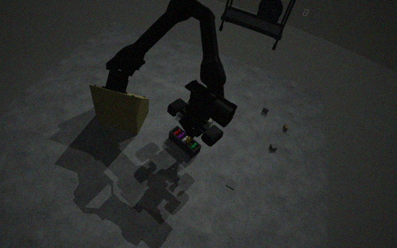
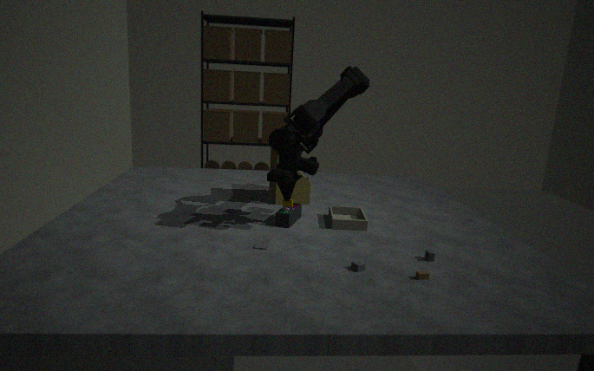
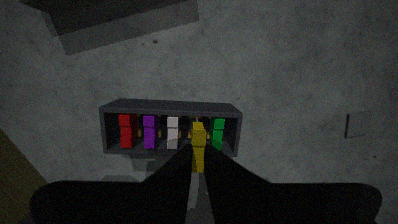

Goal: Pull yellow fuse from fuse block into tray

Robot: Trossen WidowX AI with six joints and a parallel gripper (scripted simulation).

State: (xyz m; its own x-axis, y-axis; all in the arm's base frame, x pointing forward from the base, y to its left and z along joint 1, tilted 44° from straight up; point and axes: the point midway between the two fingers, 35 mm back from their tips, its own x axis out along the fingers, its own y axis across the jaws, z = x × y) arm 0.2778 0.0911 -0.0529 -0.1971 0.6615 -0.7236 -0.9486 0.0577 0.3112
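Observation:
My gripper [image 1: 190, 135] [image 2: 287, 198] [image 3: 197, 150] is shut on the yellow fuse [image 1: 188, 139] [image 2: 287, 203] [image 3: 198, 135], which stands upright and higher than its neighbours. Whether its lower end is clear of the slot cannot be told. The dark fuse block [image 1: 179, 143] [image 2: 283, 221] [image 3: 170, 106] is directly below the fingers. Red [image 3: 125, 131], purple [image 3: 149, 132], white [image 3: 172, 132] and green [image 3: 218, 134] fuses sit in it; the yellow one is between white and green. The pale open tray [image 2: 349, 224] is right of the block in the exterior view, mostly hidden behind the gripper in the top view.
The arm's yellowish base [image 1: 116, 110] [image 2: 293, 193] stands behind the block. An orange piece [image 1: 285, 127] [image 2: 421, 275], two small grey pieces [image 1: 265, 111] [image 2: 429, 256] [image 2: 358, 266] and a thin flat piece [image 1: 229, 186] [image 2: 260, 246] lie on the table.

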